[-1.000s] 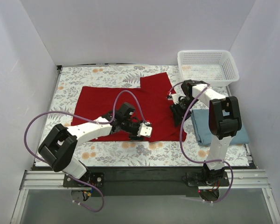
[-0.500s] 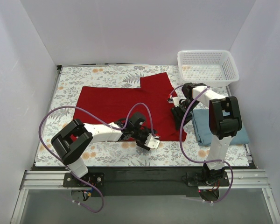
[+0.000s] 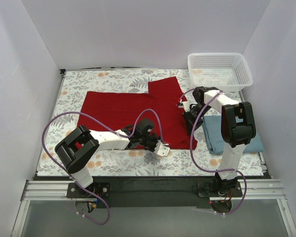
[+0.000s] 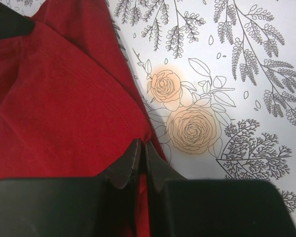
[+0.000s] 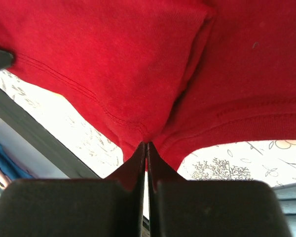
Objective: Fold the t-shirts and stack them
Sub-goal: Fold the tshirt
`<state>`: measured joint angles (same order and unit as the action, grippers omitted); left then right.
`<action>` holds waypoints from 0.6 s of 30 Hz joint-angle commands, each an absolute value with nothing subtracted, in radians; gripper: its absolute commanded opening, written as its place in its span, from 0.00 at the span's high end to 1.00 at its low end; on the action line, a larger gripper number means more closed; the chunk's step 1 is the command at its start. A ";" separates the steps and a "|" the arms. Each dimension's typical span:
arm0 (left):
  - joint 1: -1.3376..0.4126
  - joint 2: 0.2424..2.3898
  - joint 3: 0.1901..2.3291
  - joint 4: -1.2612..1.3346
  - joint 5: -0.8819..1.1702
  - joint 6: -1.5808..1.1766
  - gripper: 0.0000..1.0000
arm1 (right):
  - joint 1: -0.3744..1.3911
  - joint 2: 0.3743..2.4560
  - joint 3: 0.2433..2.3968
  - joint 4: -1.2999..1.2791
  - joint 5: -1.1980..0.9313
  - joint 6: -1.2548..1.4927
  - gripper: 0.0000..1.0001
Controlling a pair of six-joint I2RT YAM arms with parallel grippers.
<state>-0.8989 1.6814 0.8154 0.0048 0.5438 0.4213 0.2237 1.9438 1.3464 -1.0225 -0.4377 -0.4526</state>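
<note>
Shifted toward five o'clock, the left gripper [image 4: 140, 148] is clamped onto the bright red cloth t-shirt [image 3: 118, 111] (right gripper [image 5: 147, 145] likewise); folding may be begun.

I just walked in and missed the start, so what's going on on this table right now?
Two robot arms are working on the red t-shirt, which lies spread across the floral table. The left pincer is shut on its near hem, and the right pincer is shut on a bunched bit of its right edge. It is not yet folded. The blue-grey t-shirt lies folded at the near right, and a white basket sits at the far right corner.
</note>
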 commanded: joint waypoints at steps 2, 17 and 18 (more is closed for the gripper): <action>-0.893 1.632 0.844 0.034 0.537 0.391 1.00 | 0.219 1.924 1.416 -1.046 -0.489 -0.453 0.99; -0.655 1.637 0.943 0.167 0.592 0.173 1.00 | 0.219 1.971 1.675 -1.026 -0.542 -0.368 0.99; -0.641 1.644 0.949 0.178 0.597 0.164 1.00 | 0.221 1.977 1.687 -1.019 -0.541 -0.364 0.99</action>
